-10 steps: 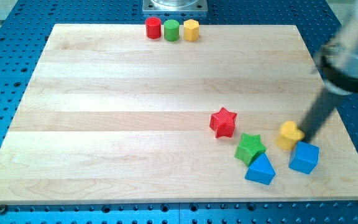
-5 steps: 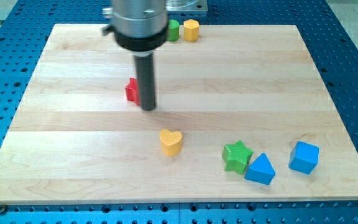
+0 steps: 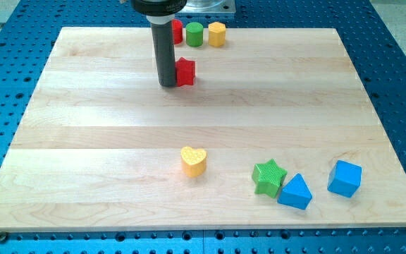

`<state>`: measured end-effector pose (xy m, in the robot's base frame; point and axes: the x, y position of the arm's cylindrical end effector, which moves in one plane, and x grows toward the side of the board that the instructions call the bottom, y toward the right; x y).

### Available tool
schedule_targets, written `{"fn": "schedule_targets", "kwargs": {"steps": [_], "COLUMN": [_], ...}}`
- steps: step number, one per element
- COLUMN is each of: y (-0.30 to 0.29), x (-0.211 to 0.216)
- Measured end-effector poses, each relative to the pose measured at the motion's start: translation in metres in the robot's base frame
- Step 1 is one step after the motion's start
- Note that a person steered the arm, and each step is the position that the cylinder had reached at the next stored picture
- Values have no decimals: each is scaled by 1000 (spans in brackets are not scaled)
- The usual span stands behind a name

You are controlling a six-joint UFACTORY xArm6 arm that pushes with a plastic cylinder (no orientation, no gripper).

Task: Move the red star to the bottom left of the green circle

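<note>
The red star (image 3: 185, 71) lies on the wooden board near the view's top, below and a little left of the green circle (image 3: 194, 33). My tip (image 3: 167, 85) touches the star's left side; the dark rod rises from there to the view's top and hides part of the star and part of the red circle (image 3: 177, 30). The green circle stands at the board's top edge between the red circle and a yellow hexagon (image 3: 217, 33).
A yellow heart (image 3: 194, 161) lies below the board's middle. A green star (image 3: 269, 176), a blue triangle (image 3: 294, 192) and a blue cube (image 3: 345, 178) sit at the bottom right. The wooden board (image 3: 83, 141) rests on a blue perforated table.
The red star has moved up and right, from left of the rod to its right, closer to the green circle. My tip moved up with it. The other blocks stayed put.
</note>
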<state>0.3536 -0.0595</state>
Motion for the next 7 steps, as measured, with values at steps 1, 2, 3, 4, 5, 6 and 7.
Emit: {"fn": "schedule_targets", "kwargs": {"steps": [1, 2, 3, 4, 5, 6, 7], "y": [1, 37, 40, 32, -31, -39, -13], "x": [38, 33, -5, -33, 8, -29, -49]}}
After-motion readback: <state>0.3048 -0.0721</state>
